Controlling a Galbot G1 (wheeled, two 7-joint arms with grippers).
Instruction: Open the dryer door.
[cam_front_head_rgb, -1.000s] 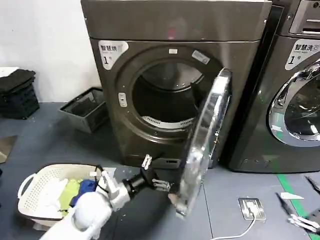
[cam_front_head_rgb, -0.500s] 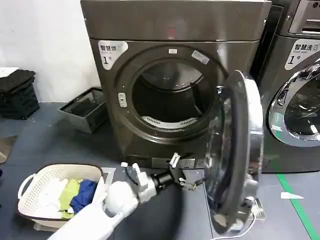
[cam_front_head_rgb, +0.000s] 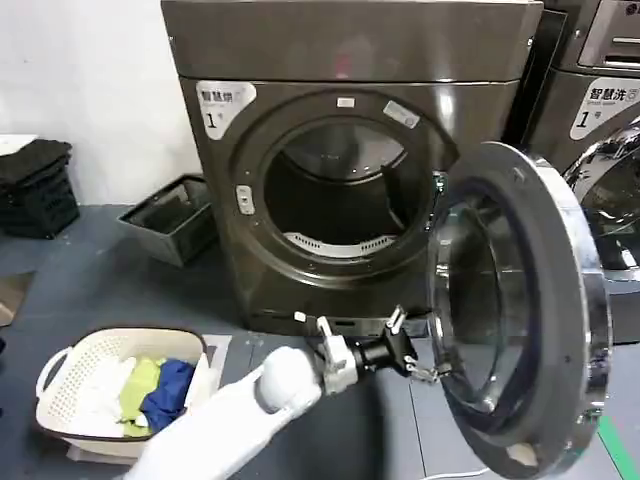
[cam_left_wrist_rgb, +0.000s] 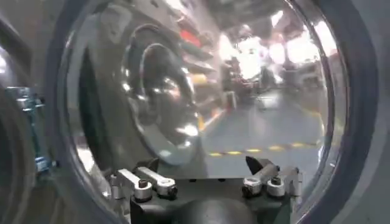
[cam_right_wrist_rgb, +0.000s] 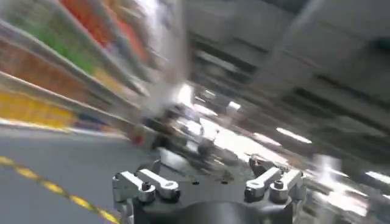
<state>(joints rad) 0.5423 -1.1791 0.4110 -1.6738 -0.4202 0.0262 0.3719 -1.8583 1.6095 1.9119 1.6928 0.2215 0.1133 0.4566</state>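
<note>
Head view: left gripper (cam_front_head_rgb: 412, 350), fingers spread, meets the dryer door (cam_front_head_rgb: 520, 310) (swung open) at 7 o'clock.

The dryer door (cam_front_head_rgb: 520, 310) stands swung wide at right of frame; the left gripper (cam_front_head_rgb: 418, 352), fingers spread, touches its inner rim.

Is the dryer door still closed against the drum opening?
No. In the head view the dryer door stands swung wide open, with the left gripper against its inner side.
</note>
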